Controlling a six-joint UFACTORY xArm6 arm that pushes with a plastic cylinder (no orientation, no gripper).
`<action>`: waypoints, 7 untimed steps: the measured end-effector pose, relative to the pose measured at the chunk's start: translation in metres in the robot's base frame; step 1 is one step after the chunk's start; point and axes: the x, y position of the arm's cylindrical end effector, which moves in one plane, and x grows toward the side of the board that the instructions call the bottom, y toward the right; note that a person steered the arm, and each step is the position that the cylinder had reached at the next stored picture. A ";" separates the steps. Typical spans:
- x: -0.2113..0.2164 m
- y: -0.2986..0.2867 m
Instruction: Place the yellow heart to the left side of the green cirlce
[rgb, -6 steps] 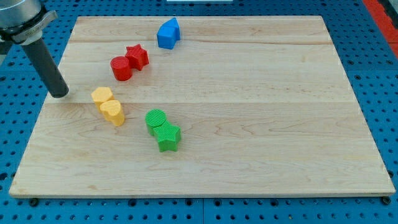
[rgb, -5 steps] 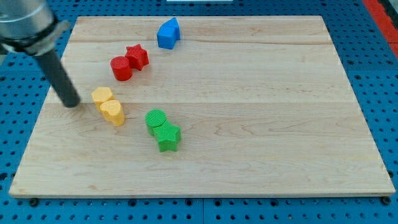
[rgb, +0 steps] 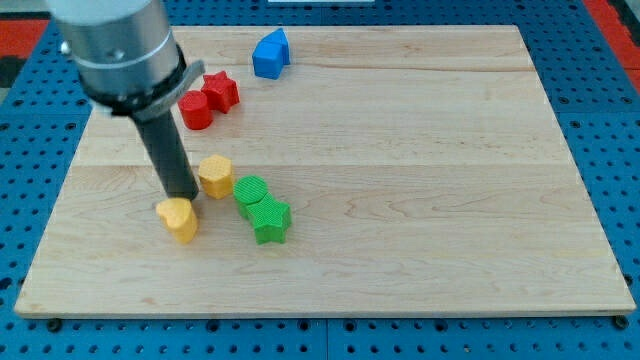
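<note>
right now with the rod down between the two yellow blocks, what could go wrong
My tip sits right behind the yellow heart and beside the yellow hexagon, which now lies close against the green circle.
1. The hexagon occupies the spot left of the circle, so the heart may have no room there.
2. Pushing the heart rightward could shove the circle and the green star touching it.

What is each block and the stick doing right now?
My tip: down between the two yellow blocks.
Yellow heart: apart, left of the greens.
Yellow hexagon: beside green circle.
Green star: touching green circle.
Red cylinder: touching red star.
Blue block: touching blue triangle.
</note>
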 end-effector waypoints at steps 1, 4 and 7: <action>0.001 0.003; 0.062 -0.072; 0.054 -0.038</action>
